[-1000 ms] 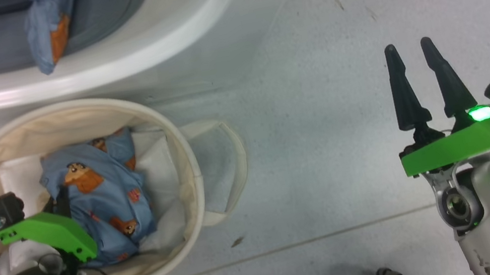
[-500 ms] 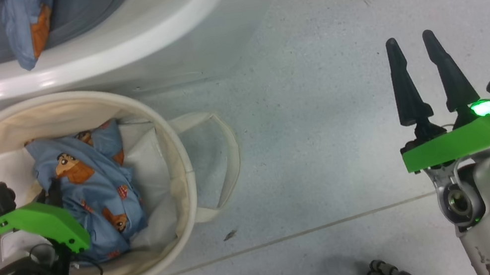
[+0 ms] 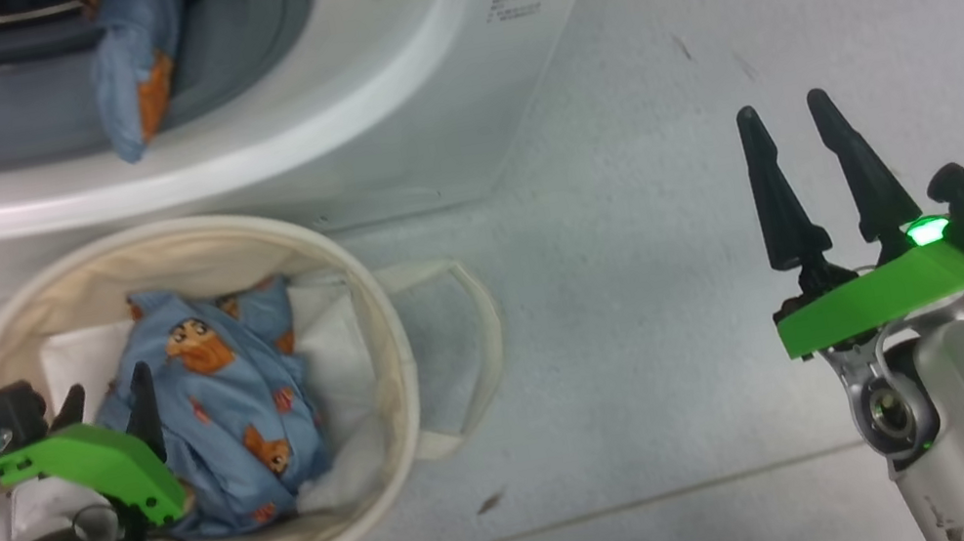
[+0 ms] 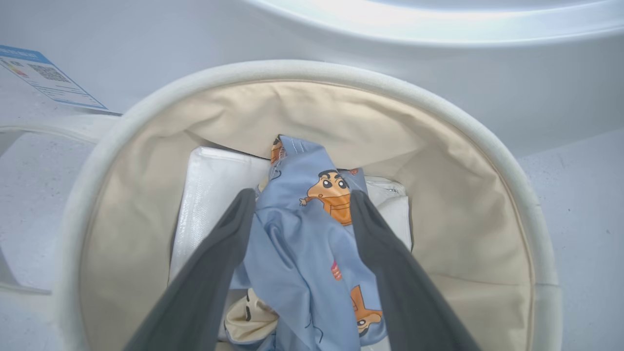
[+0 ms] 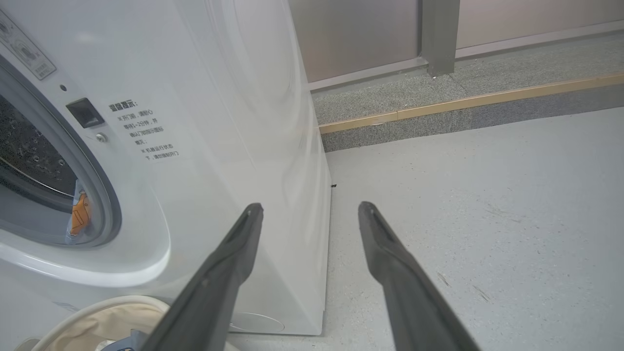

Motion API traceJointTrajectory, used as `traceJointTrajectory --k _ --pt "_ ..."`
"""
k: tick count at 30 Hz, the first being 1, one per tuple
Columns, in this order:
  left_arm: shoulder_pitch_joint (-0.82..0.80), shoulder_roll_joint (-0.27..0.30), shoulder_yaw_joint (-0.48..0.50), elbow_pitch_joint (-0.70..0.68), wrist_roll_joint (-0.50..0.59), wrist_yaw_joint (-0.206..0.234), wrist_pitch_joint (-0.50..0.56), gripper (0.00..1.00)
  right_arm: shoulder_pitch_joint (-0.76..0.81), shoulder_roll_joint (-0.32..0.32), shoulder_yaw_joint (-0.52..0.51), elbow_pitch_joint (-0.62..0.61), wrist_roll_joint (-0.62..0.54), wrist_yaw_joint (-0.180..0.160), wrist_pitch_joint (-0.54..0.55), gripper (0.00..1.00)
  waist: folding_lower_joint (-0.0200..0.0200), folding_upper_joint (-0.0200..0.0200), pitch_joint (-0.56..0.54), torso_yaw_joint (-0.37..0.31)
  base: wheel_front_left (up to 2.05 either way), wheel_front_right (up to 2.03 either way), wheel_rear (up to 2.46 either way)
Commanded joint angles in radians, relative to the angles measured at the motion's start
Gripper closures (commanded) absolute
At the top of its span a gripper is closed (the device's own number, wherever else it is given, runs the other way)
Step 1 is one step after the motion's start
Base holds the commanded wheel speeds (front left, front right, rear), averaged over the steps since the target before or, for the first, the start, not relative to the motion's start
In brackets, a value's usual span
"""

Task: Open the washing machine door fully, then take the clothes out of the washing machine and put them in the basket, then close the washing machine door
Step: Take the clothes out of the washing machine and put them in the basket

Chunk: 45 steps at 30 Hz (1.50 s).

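Note:
The cream basket [image 3: 385, 327] stands on the floor right in front of the white washing machine [image 3: 408, 75]. A light blue bear-print garment, part of the clothes [image 3: 218, 406], lies heaped inside it. My left gripper [image 3: 110, 410] hangs over the basket's near left side, open, its fingers astride the cloth [image 4: 302, 243] without pinching it. More of the blue clothes [image 3: 134, 84] droops over the grey rubber ring of the washer's opening. My right gripper [image 3: 783, 110] hovers open and empty over bare floor to the right, beside the washer's corner [image 5: 312, 146]. The washing machine door is out of view.
A plain white sheet [image 4: 209, 180] lines the basket's bottom. A loop handle [image 3: 459, 334] sticks out from the basket's right side. Pale grey floor [image 3: 648, 33] spreads to the right of the washer. Farther back a raised kerb with a wooden strip [image 5: 463, 100] meets the wall.
My left gripper's fingers have spread apart and let go of the blue garment, which now rests in the basket. The head camera has shifted slightly. The right gripper stays open.

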Motion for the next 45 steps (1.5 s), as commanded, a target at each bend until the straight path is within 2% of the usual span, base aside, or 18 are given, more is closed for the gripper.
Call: traceJointTrajectory --k 1,7,13,22,29,45 --pt "0.021 0.036 0.038 -0.012 -0.014 -0.001 -0.015 0.0 0.011 -0.004 0.018 -0.018 0.007 0.0 -0.009 0.0 0.0 0.0 -0.052 0.02 0.0 0.0 0.0" --pt "0.085 0.075 0.124 -0.141 -0.005 -0.006 -0.018 0.0 0.039 0.003 0.034 0.023 0.021 0.0 -0.009 0.0 0.0 0.0 -0.165 0.046 0.0 0.0 0.0" --pt "0.185 0.107 0.249 -0.325 0.081 -0.007 -0.018 0.0 0.072 0.007 0.067 0.062 0.025 0.0 -0.009 0.0 0.0 0.0 -0.266 0.068 0.0 0.0 0.0" --pt "0.327 0.089 0.414 -0.592 0.243 0.004 -0.018 0.0 0.123 0.005 0.081 0.098 0.029 0.0 -0.009 0.0 0.0 0.0 -0.381 0.11 0.0 0.0 0.0" --pt "0.453 0.09 0.478 -0.738 0.306 0.041 -0.018 0.0 0.143 0.007 0.088 0.107 0.024 0.0 -0.009 0.0 0.0 0.0 -0.446 0.099 0.0 0.0 0.0" --pt "0.701 0.101 0.53 -0.981 0.295 0.108 -0.012 0.0 0.182 0.011 0.081 0.11 0.027 0.0 -0.009 0.0 0.0 0.0 -0.512 0.077 0.0 0.0 0.0"
